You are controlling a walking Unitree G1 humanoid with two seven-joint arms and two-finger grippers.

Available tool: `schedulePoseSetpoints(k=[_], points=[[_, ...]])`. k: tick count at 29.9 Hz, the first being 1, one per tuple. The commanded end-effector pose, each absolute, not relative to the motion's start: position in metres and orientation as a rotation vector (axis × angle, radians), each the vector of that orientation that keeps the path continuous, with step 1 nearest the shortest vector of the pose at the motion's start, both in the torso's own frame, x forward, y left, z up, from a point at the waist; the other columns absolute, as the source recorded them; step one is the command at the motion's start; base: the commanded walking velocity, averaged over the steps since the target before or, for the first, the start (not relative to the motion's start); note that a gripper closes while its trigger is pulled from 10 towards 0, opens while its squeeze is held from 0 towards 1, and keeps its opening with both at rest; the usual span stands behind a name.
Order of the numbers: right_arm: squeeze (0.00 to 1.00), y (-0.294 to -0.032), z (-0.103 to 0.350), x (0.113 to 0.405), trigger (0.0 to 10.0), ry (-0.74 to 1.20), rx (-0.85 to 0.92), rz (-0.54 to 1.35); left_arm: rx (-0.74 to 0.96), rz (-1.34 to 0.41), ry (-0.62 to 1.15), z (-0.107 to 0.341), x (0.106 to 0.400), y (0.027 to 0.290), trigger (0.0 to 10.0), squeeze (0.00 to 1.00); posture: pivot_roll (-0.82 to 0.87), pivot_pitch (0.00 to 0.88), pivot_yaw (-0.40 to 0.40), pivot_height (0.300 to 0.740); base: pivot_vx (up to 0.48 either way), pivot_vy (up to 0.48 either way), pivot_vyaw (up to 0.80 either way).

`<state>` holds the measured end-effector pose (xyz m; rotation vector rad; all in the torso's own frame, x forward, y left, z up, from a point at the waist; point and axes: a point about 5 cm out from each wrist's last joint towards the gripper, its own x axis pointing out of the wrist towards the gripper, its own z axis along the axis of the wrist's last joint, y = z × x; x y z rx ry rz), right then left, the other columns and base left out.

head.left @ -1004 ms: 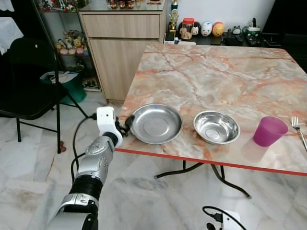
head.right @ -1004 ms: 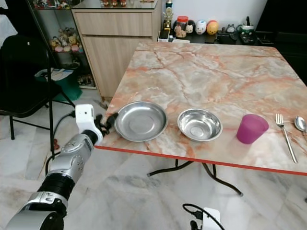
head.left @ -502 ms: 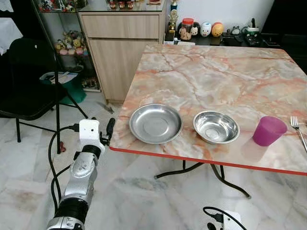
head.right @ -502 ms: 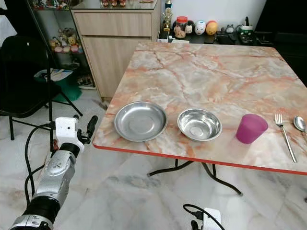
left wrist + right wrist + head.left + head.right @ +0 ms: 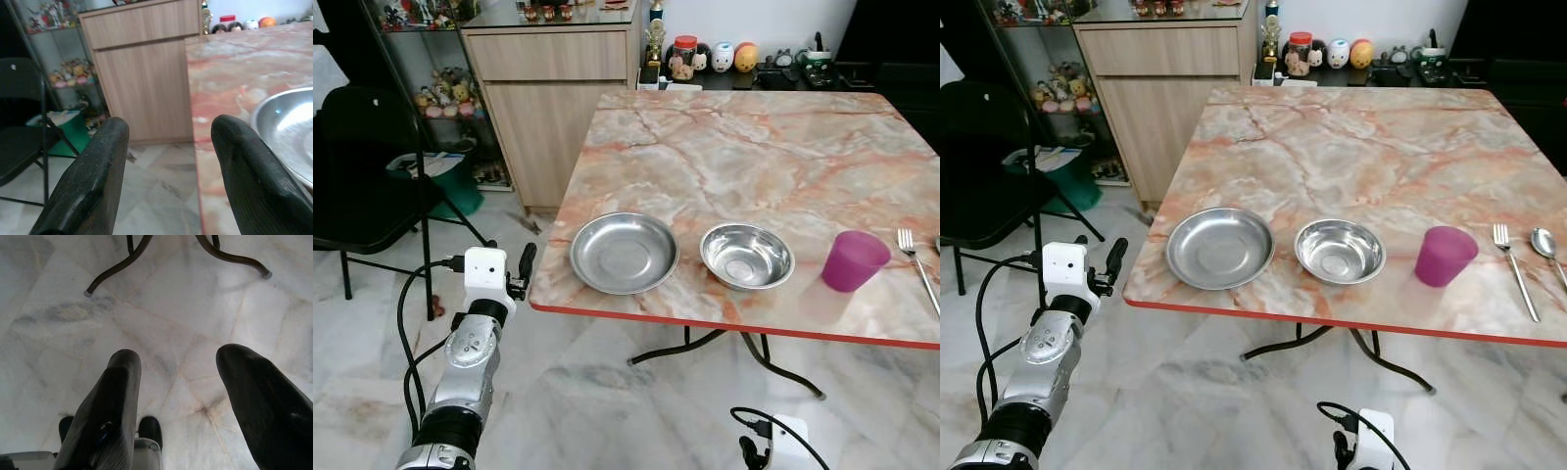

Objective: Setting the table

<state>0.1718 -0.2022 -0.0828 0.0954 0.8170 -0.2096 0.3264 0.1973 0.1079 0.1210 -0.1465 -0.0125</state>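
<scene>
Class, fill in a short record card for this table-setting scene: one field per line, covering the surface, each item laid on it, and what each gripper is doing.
Surface: pink-orange marble-patterned table with red edge
Dishes: wide shallow steel plate, beside it a smaller steel bowl
Drinkware: purple plastic cup, upright, right of the bowl
Cutlery: metal fork and metal spoon, right of the cup
Left gripper: open, empty, beside the table's left edge near the plate
Right gripper: open, empty, hanging low over the grey marble floor

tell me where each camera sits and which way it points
Left and right eye: on the head, looking forward and down at the table; left arm and left end effector beside its edge.
Left wrist: on that arm, facing the cabinet and plate.
Right wrist: looks down past the right end effector at floor.
Shared: plate.
</scene>
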Motion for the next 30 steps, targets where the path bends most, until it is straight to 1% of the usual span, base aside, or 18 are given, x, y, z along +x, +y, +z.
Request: schedulePoseSetpoints(k=[1,2,3,4,5,6,7,8,9,11,12,13,14,15,18,20,24,30], points=[[0.0,-0.201,-0.08,0.176,10.0,0.799,0.061,-0.188,0.098,0.033,-0.185,0.121,0.331,0.207,10.0,0.0,-0.01,0.0,0.053,0.74,0.0,0.0,0.0],[0.0,-0.198,-0.08,0.176,10.0,0.792,0.069,-0.15,0.081,0.047,-0.164,0.115,0.328,0.21,10.0,0.0,-0.01,0.0,0.05,0.74,0.0,0.0,0.0],[0.0,-0.21,-0.075,0.184,10.0,0.783,0.015,-0.17,0.119,0.041,-0.096,0.102,0.326,0.208,10.0,0.0,0.0,0.0,0.078,0.74,0.0,0.0,0.0],[0.0,-0.21,-0.075,0.184,10.0,0.783,0.015,-0.17,0.119,0.041,-0.096,0.102,0.326,0.208,10.0,0.0,0.0,0.0,0.078,0.74,0.0,0.0,0.0],[0.0,-0.225,-0.07,0.189,10.0,0.747,0.092,-0.307,0.148,0.024,-0.124,0.106,0.328,0.203,10.0,0.0,0.02,0.0,0.036,0.74,0.0,0.0,0.0],[0.0,-0.225,-0.066,0.194,10.0,0.7,0.134,-0.329,0.138,0.041,-0.156,0.113,0.331,0.203,10.0,0.0,0.02,0.0,0.036,0.74,0.0,0.0,0.0],[0.0,-0.224,-0.064,0.197,10.0,0.671,0.137,-0.326,0.094,0.056,-0.187,0.12,0.335,0.204,10.0,0.0,0.01,0.0,0.034,0.74,0.0,0.0,0.0],[0.0,-0.226,-0.062,0.199,10.0,0.644,0.221,-0.389,0.03,0.115,-0.182,0.123,0.339,0.211,10.0,0.0,0.0,0.0,0.035,0.74,0.0,0.0,0.0],[0.0,-0.229,-0.062,0.2,10.0,0.666,0.196,-0.415,0.018,0.148,-0.174,0.124,0.34,0.215,10.0,0.0,0.01,0.0,0.038,0.74,0.0,0.0,0.0],[0.0,-0.223,-0.053,0.216,10.0,0.625,0.117,-0.296,0.087,0.058,-0.224,0.131,0.337,0.212,10.0,0.0,0.03,0.0,0.044,0.74,0.0,0.0,0.0],[0.0,-0.22,-0.051,0.221,10.0,0.627,0.055,-0.235,0.103,0.051,-0.201,0.128,0.338,0.213,10.0,0.0,0.03,0.0,0.049,0.74,0.0,0.0,0.0],[0.0,-0.219,-0.049,0.223,10.0,0.629,0.031,-0.206,0.109,0.054,-0.178,0.125,0.34,0.214,10.0,0.0,0.03,0.0,0.053,0.74,0.0,0.0,0.0],[0.0,-0.213,-0.053,0.22,10.0,0.649,0.03,-0.135,0.128,-0.001,-0.159,0.122,0.344,0.207,10.0,0.0,0.03,0.0,0.046,0.74,0.0,0.0,0.0],[0.0,-0.212,-0.054,0.219,10.0,0.654,0.022,-0.122,0.15,-0.012,-0.159,0.122,0.345,0.206,10.0,0.0,0.01,0.0,0.047,0.74,0.0,0.0,0.0],[0.0,-0.209,-0.057,0.214,10.0,0.656,0.011,-0.099,0.131,0.028,-0.169,0.126,0.346,0.206,10.0,0.0,0.04,0.0,0.037,0.74,0.0,0.0,0.0],[0.0,-0.205,-0.064,0.202,10.0,0.684,0.049,-0.128,0.122,0.04,-0.163,0.12,0.343,0.204,10.0,0.0,0.04,0.0,0.029,0.74,0.0,0.0,0.0],[0.0,-0.205,-0.071,0.191,10.0,0.727,0.073,-0.178,0.117,-0.006,-0.181,0.121,0.342,0.193,10.0,0.0,0.06,0.0,0.02,0.74,0.0,0.0,0.0],[0.0,-0.204,-0.073,0.19,10.0,0.743,0.11,-0.243,0.119,-0.057,-0.198,0.125,0.344,0.184,10.0,0.0,0.05,0.0,0.027,0.74,0.0,0.0,0.0]])
